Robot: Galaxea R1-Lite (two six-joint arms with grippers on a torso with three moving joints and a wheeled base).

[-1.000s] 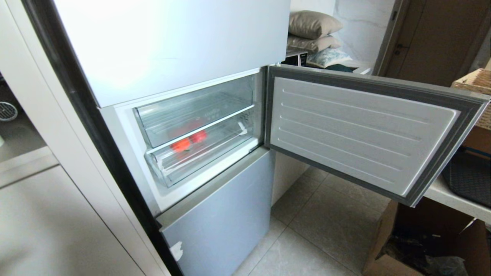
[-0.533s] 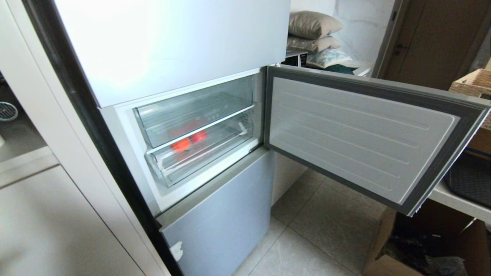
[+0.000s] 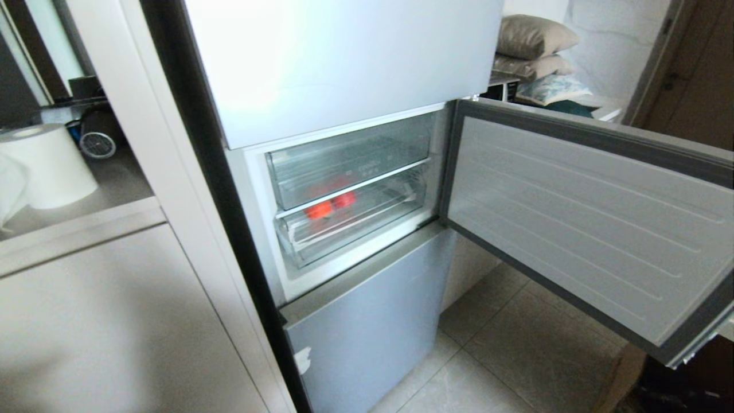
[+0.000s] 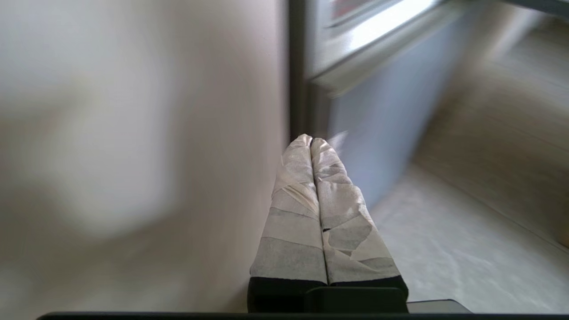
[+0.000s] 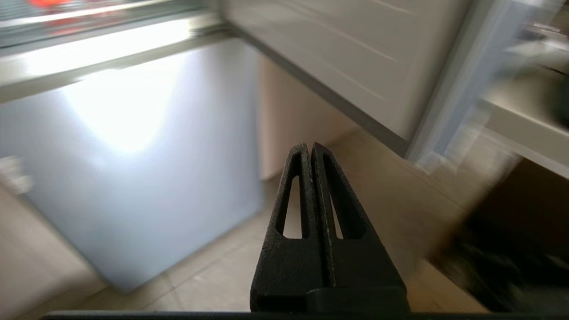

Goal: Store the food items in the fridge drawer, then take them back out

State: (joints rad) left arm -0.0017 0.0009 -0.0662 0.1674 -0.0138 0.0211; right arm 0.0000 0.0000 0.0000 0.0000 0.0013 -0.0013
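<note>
Two red food items side by side in fridge drawer, axis n/a.

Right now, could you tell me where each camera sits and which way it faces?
Head view: high, looking down at the open fridge door and fridge drawer; no arm shows.
Left wrist view: behind the shut left gripper, facing the lower fridge panel and floor.
Right wrist view: behind the shut right gripper, facing it too.
All three share that panel.

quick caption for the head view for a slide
Open fridge door reveals red-orange food behind the shut clear drawer; neither claw in view.
</note>
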